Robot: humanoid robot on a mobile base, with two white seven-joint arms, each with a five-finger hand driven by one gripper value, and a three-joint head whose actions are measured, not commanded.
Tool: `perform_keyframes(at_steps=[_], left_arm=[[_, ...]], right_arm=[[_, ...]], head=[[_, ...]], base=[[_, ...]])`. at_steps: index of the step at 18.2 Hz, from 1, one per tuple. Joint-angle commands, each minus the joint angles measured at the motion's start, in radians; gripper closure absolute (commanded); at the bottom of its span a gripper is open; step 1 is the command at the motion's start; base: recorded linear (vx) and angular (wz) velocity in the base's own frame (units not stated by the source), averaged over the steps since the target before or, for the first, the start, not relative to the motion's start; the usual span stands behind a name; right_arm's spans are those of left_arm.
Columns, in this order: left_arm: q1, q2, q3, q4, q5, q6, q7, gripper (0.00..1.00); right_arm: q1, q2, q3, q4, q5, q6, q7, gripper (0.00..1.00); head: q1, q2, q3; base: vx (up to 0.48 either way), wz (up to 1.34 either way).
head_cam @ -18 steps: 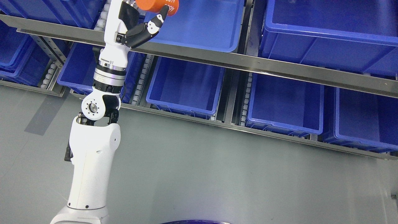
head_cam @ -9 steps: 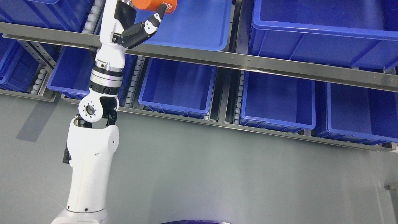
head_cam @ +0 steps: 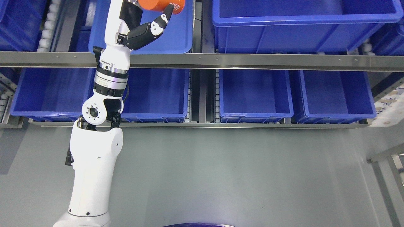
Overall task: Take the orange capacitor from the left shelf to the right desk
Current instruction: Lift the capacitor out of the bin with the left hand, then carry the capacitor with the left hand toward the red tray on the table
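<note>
We count four blue plastic bins (head_cam: 255, 91) along the lower shelf row, at least two more above the steel rail (head_cam: 252, 61). One glossy orange cylindrical capacitor (head_cam: 161, 4) with white print, cut off by the top edge, over the upper left bin (head_cam: 176, 37). Left robot hand (head_cam: 143, 22) is wrapped around it.

A warehouse or factory parts store is indicated. Steel flow racking (head_cam: 202, 58) is stocked with blue plastic bins (head_cam: 255, 93) above a grey floor (head_cam: 221, 176).
</note>
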Motion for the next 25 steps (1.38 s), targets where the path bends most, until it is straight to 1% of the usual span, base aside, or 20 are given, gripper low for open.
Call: perform_keyframes(at_steps=[1,2,6,13,18,21,25], left_arm=[[-0.018,0.017,-0.054,-0.017,0.024,-0.028,0.001,0.98],[-0.034,0.017,-0.097,-0.018,0.055,-0.055,0.001,0.98],[-0.042,0.017,-0.252,-0.018,0.075,-0.071,0.001,0.98],[-0.056,0.017,-0.353,-0.018,0.075,-0.076,0.001,0.97],[-0.022,0.017,-0.374,-0.017,0.078,-0.073,0.002,0.97],[0.022,0.017,-0.375,-0.012,0.078,-0.051,0.002,0.97],[0.077,0.017,-0.398,-0.011,0.078,0.07,0.004,0.97]], right_arm=[[0.034,-0.017,-0.011,-0.023,0.0,0.0,0.0,0.0],[0.034,-0.017,-0.011,-0.023,0.0,0.0,0.0,0.0],[0.034,-0.017,-0.012,-0.023,0.0,0.0,0.0,0.0],[0.034,-0.017,-0.011,-0.023,0.0,0.0,0.0,0.0],[0.034,-0.017,-0.012,-0.023,0.0,0.0,0.0,0.0],[0.034,-0.017,-0.012,-0.023,0.0,0.0,0.0,0.0],[0.034,-0.017,-0.012,-0.023,0.0,0.0,0.0,0.0]], head=[[0.0,0.0,0.0],[0.0,0.0,0.0],[0.0,0.0,0.0],[0.0,0.0,0.0],[0.0,0.0,0.0],[0.0,0.0,0.0],[0.0,0.0,0.0]], base=[[0.002,-0.48],[0.002,-0.48],[-0.008,-0.44],[-0.023,-0.5],[0.016,-0.73],[0.067,-0.65],[0.108,-0.53]])
